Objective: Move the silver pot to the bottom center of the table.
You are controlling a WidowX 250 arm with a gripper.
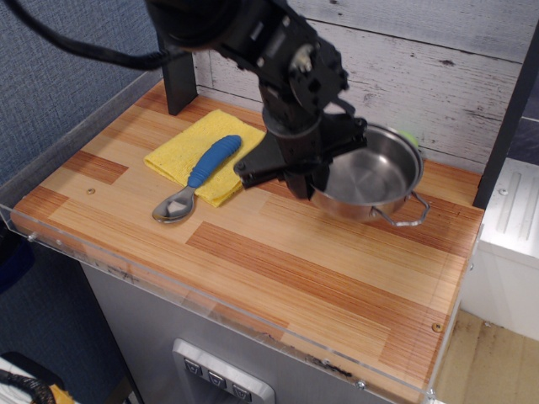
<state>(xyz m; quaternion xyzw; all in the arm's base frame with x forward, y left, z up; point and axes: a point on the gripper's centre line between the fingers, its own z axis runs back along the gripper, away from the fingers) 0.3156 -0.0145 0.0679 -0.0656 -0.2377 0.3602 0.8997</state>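
Note:
The silver pot (372, 178) is a shallow shiny steel pot with a wire loop handle at its front right. It hangs tilted above the right rear part of the wooden table (278, 278). My gripper (310, 187) is shut on the pot's left rim and holds it off the planks. The black arm reaches down from the upper left.
A yellow cloth (210, 156) lies at the left rear with a blue-handled spoon (195, 178) across it. A green ball (410, 135) is mostly hidden behind the pot. A black post (175, 76) stands at the back left. A clear acrylic rim (210, 303) edges the table's front.

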